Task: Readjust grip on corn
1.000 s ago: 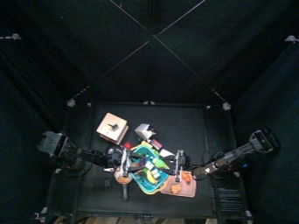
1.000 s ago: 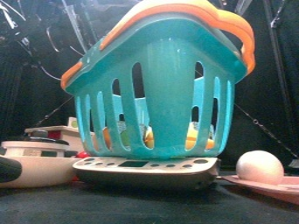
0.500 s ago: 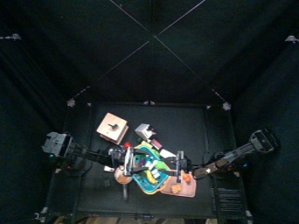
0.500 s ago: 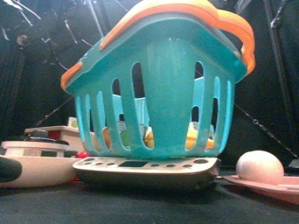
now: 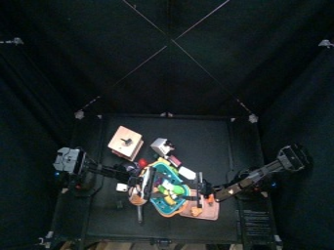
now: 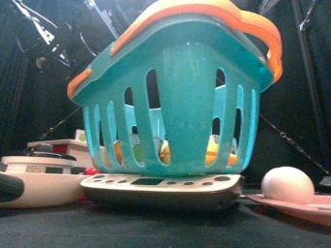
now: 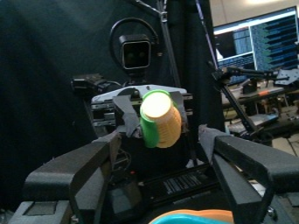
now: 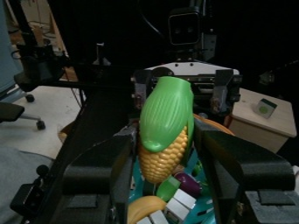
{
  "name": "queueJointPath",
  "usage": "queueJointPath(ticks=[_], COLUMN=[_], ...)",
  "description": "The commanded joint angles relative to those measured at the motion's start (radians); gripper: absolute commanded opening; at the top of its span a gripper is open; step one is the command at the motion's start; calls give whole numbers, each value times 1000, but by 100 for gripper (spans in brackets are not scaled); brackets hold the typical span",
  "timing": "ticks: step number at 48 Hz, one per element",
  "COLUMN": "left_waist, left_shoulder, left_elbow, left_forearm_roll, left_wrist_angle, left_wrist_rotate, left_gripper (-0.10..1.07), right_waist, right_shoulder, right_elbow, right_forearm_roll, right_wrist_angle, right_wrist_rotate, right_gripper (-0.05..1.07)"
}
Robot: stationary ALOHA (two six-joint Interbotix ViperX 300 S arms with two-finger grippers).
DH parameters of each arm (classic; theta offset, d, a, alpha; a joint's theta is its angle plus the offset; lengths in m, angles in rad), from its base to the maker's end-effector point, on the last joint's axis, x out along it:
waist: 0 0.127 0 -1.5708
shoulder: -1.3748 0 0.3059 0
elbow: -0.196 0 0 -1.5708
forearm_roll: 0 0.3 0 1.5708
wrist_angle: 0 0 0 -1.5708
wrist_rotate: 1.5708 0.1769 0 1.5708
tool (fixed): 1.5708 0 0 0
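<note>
Above the teal basket (image 6: 181,107), which sits on a scale (image 6: 162,189) near the table's front edge, both arms meet. Right gripper (image 8: 163,144) clamped on the corn (image 8: 163,122), jaws on its yellow lower half, green husk tip pointing away toward the left arm. Left gripper (image 7: 158,166) spread fully wide, empty, facing the corn (image 7: 158,118) end-on along its long axis. Judgement: left arm is nearest and lined up to take the free end.

One corn (image 8: 163,131), one teal basket (image 6: 181,107), one scale (image 6: 162,187), one egg (image 6: 287,182).
</note>
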Motion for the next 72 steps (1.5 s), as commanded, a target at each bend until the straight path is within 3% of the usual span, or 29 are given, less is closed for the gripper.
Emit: queueJointPath(ticks=[1, 25, 57, 72], left_waist=[3, 3, 5, 3], left_shoulder=[-3, 46, 64, 67], left_elbow=[-38, -107, -141, -144], left_forearm_roll=[0, 3, 0, -26], left_wrist_angle=[-8, -8, -8, -8], left_wrist_rotate=[12, 17, 17, 17], left_gripper=[103, 103, 102, 92], right_waist=[-3, -6, -6, -6], right_shoulder=[-9, -8, -8, -8], right_elbow=[-11, -9, -9, -9], right_forearm_roll=[-6, -3, -2, -2], right_wrist_angle=[0, 2, 2, 2], right_wrist_rotate=[0, 0, 0, 0], right_gripper=[77, 77, 77, 77])
